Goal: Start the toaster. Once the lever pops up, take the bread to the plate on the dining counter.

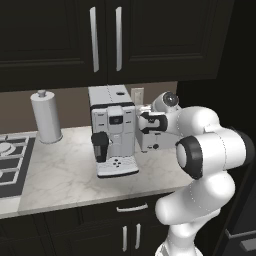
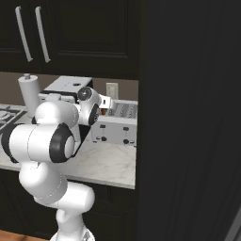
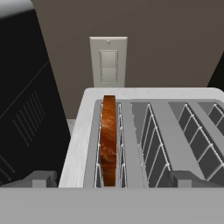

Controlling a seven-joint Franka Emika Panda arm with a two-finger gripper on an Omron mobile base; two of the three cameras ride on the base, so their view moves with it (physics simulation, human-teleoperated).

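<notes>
The white-grey toaster (image 3: 144, 131) lies right below my hand, its top slots facing up. One slice of bread (image 3: 109, 140), brown-crusted, stands on edge in the leftmost slot. My gripper (image 3: 112, 179) hangs open just above the toaster's near edge, its fingertips (image 3: 41, 177) spread wide on either side of the bread slot and holding nothing. From the right base view the toaster (image 2: 118, 128) sits on the marble worktop with my gripper (image 2: 106, 106) over its left end. In the left base view the arm covers most of the toaster (image 1: 146, 141). The plate and the dining counter are out of view.
A tall white-and-black coffee machine (image 1: 114, 131) stands close to the toaster's left. Further left are a paper towel roll (image 1: 46, 117) and the stove (image 1: 10, 160). A wall switch plate (image 3: 108, 60) is behind the toaster. A tall dark cabinet wall (image 2: 188, 117) closes the right side; upper cabinets (image 1: 105, 35) hang overhead.
</notes>
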